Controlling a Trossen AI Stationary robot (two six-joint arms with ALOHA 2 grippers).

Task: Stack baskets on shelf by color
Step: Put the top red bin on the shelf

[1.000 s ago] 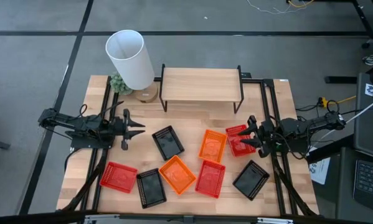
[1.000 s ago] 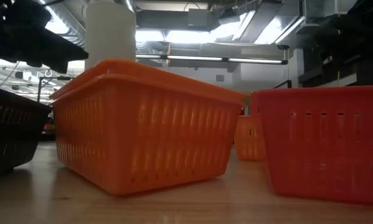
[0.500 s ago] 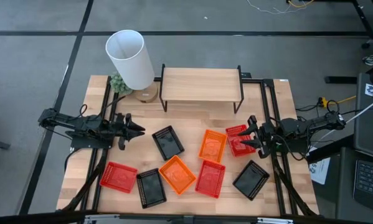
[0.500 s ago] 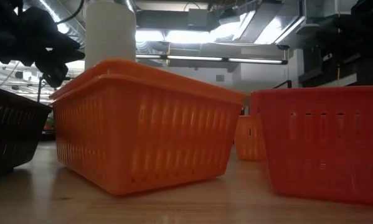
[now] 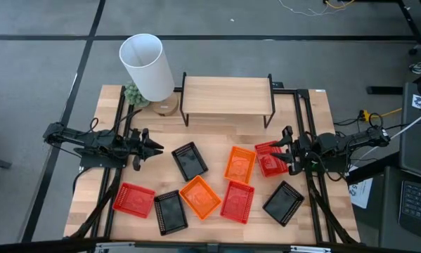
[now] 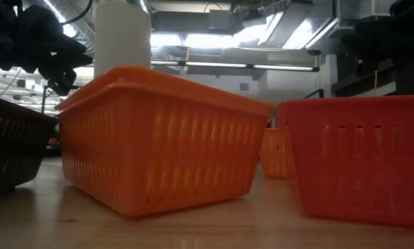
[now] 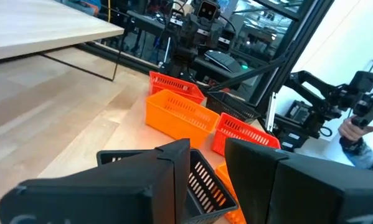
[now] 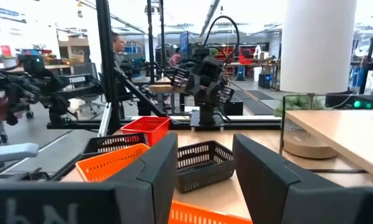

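Baskets lie scattered on the tabletop: black (image 5: pixel 190 161), orange (image 5: pixel 240 164), red (image 5: pixel 270 158), and along the near side red (image 5: pixel 133 199), black (image 5: pixel 169 211), orange (image 5: pixel 199 197), red (image 5: pixel 237 201) and black (image 5: pixel 283 202). The light-wood shelf (image 5: pixel 228 97) stands bare at the far edge. My left gripper (image 5: pixel 154 146) is open, left of the black basket (image 7: pixel 202 183) and apart from it. My right gripper (image 5: pixel 284 149) is open at the right end of the red basket; whether it touches it I cannot tell.
A tall white cylinder (image 5: pixel 147 67) and a small plant (image 5: pixel 134 93) stand left of the shelf. Black frame rails (image 5: pixel 299 119) run along both table sides. In the low view an orange basket (image 6: pixel 158 145) and a red one (image 6: pixel 359 159) fill the foreground.
My left gripper has turned a little but has barely moved from its place. My right gripper has shifted slightly at the red basket. No basket has moved.
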